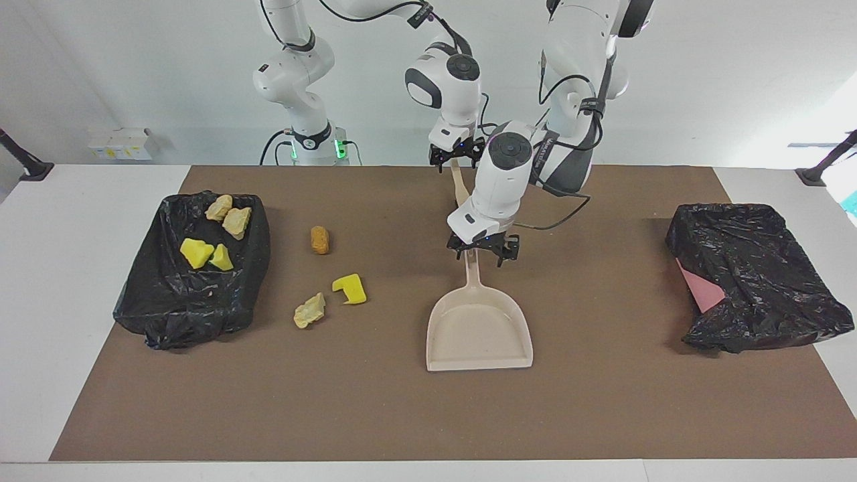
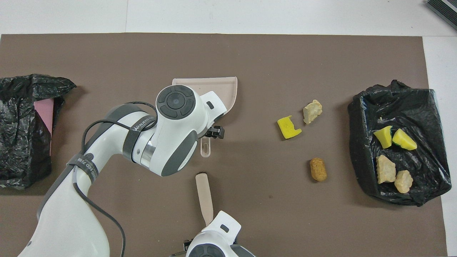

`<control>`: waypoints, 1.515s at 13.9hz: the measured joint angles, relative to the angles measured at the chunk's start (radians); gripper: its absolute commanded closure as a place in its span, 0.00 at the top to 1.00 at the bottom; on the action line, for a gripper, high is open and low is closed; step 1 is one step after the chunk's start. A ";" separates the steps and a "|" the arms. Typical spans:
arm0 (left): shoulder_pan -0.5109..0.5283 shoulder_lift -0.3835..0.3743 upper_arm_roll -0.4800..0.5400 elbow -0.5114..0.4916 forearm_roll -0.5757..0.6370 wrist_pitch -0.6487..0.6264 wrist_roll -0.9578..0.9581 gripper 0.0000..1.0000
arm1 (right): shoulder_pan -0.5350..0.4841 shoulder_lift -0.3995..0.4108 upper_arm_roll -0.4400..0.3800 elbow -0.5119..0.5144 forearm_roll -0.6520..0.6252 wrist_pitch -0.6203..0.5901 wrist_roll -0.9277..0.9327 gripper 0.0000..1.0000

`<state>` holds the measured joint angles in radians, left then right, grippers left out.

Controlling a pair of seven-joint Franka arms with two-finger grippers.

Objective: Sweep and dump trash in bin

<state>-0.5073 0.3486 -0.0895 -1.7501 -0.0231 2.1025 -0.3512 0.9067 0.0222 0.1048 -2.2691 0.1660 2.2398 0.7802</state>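
Over the dustpan's handle (image 1: 473,266) the left pincer (image 1: 483,249) hangs low with its fingers spread, clasping nothing; it is lined up across the narrow handle, which I judge is the sensible place to take the dustpan (image 1: 479,331), since the wide tray lies flat with its mouth turned away from the robots. Near the robots' edge of the brown mat, the right pincer (image 1: 457,155) is over the handle end of the beige hand brush (image 2: 204,192), also spread and gripping nothing as far as can be seen, so both tools lie on the surface ungrasped. Three scraps of trash lie loose on the mat toward the right arm's end: a yellow sponge chunk (image 1: 350,288), a tan lump (image 1: 309,311) just beside it, and a golden-brown lump (image 1: 320,239) nearer the robots. Four more scraps (image 1: 211,231) already sit in the black-lined bin (image 1: 167,314) at that end, probably the dumping place. A second black-lined bin (image 1: 756,281) stands at the left arm's end. From across the surface the left pincer's height above the handle is readable; from overhead the arm's wrist covers much of the dustpan, yet that view shows much of the brush's length, which the facing view largely hides.
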 measured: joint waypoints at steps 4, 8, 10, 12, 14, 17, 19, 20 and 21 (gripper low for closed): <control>0.000 0.011 0.002 -0.010 -0.005 0.019 -0.036 0.00 | 0.000 0.000 0.000 -0.012 0.001 0.000 0.000 0.31; 0.003 0.009 0.010 -0.007 -0.021 0.019 -0.044 0.00 | 0.001 0.000 0.000 -0.012 0.002 0.001 0.000 0.00; 0.006 0.009 0.014 -0.003 -0.021 0.019 -0.043 0.00 | 0.002 0.000 0.000 -0.012 0.003 0.001 0.000 0.00; 0.014 0.004 0.021 0.008 -0.021 0.016 -0.011 0.00 | 0.001 0.000 -0.002 -0.005 0.004 0.002 0.000 0.00; 0.029 -0.006 0.034 0.026 -0.020 -0.003 0.072 0.00 | -0.004 -0.009 -0.009 0.010 0.004 0.002 0.000 0.00; 0.079 -0.042 0.045 0.040 -0.020 -0.052 0.291 0.00 | -0.063 -0.080 -0.012 0.021 0.004 -0.055 0.000 0.00; 0.128 -0.074 0.047 0.040 -0.020 -0.108 0.493 0.00 | -0.126 -0.157 -0.013 0.021 0.002 -0.133 0.000 0.00; 0.152 -0.088 0.048 0.039 -0.020 -0.136 0.583 0.00 | -0.160 -0.192 -0.014 0.021 -0.005 -0.173 0.000 0.00; 0.171 -0.102 0.049 0.039 -0.020 -0.159 0.671 0.00 | -0.197 -0.224 -0.014 0.021 -0.024 -0.215 0.000 0.00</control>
<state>-0.3367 0.2465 -0.0407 -1.7112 -0.0431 1.9432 0.3197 0.7096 -0.2017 0.0906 -2.2485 0.1419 2.0245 0.7802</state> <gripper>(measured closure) 0.692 0.740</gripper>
